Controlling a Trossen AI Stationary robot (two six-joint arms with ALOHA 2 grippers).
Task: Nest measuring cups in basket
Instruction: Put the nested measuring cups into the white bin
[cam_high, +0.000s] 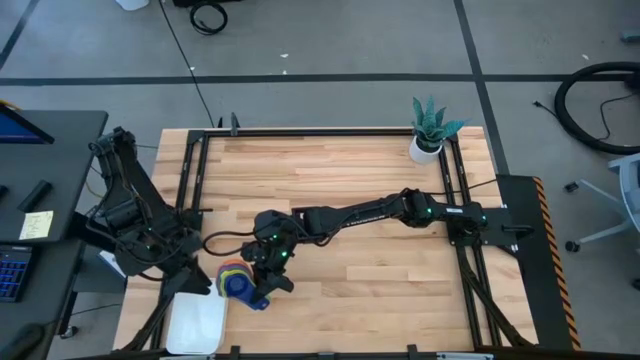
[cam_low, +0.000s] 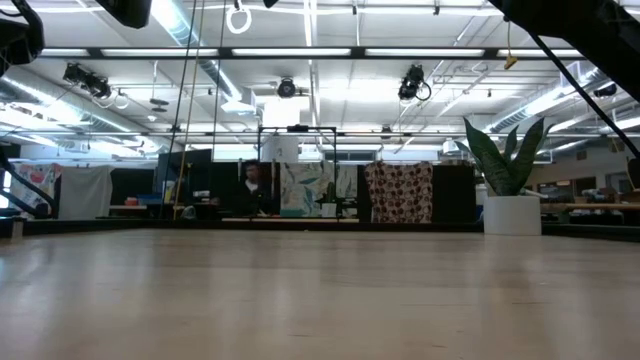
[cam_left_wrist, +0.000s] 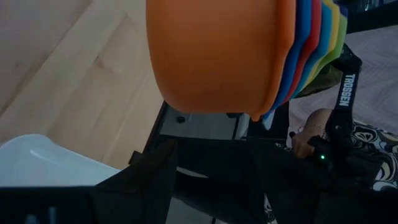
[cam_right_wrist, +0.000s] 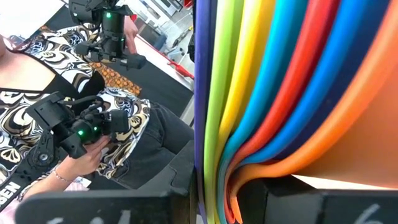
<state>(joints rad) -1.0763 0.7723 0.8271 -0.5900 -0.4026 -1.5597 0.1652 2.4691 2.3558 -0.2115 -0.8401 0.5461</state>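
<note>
The measuring cups (cam_high: 237, 281) are nested into one stack, orange (cam_left_wrist: 217, 56) outermost, with blue, red, light blue, yellow and green rims (cam_right_wrist: 249, 93) showing edge-on. My right gripper (cam_high: 263, 288) is shut on the stack and holds it over the table's near left part. The white basket (cam_high: 196, 322) lies at the near left corner, just left of the stack; its rim (cam_left_wrist: 37, 165) shows in the left wrist view. My left gripper (cam_high: 192, 272) hangs open beside the stack toward the table's left edge, with nothing between its fingers. The low view shows neither cups nor basket. My right gripper pinches the stacked handles of the cups between its two fingers (cam_right_wrist: 323, 205). It reaches in nearly level from the table's right. The stack is lifted clear of the table and held roughly upright, the orange bottom (cam_left_wrist: 211, 68) facing the table.
A white potted plant (cam_high: 430, 130) stands at the far right corner. The black frame rail (cam_high: 190, 200) runs along the table's left side. A person in a patterned top (cam_right_wrist: 37, 81) sits beyond the near edge, a hand (cam_left_wrist: 305, 140) on a control arm. A desk (cam_high: 40, 180) stands to the left.
</note>
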